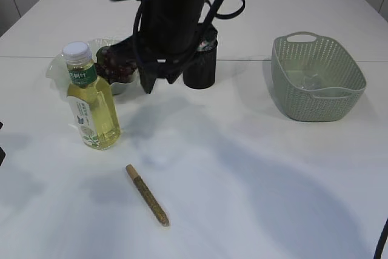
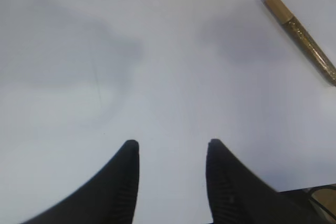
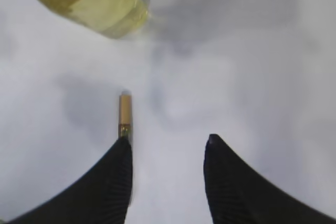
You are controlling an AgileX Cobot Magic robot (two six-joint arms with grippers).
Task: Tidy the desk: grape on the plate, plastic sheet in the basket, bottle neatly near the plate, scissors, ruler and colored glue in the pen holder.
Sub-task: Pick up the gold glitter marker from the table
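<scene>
Exterior: bottle (image 1: 92,98) standing upright near table's left edge, just in front of plate (image 1: 60,68) w/ grapes (image 1: 115,65); glue (image 1: 147,195) lying toward front edge; basket (image 1: 316,77) at right.
Left wrist: left gripper (image 2: 170,148) hanging half open, holding nothing, glue (image 2: 302,35) well apart.
Right wrist: right gripper (image 3: 168,148) hovering half open, empty, glue (image 3: 125,115) poking out beside one finger (image 3: 113,182).

A white table (image 1: 254,168) carries everything, and the bottle (image 1: 92,102) of yellow drink stands upright on it at the left. Just behind the bottle sits the plate (image 1: 57,65) with dark grapes (image 1: 115,65), and behind and to the right of the bottle stands the black pen holder (image 1: 201,63). The colored glue (image 1: 147,195) stick lies flat in front of the bottle, while the pale green basket (image 1: 315,77) rests far to its right.
</scene>
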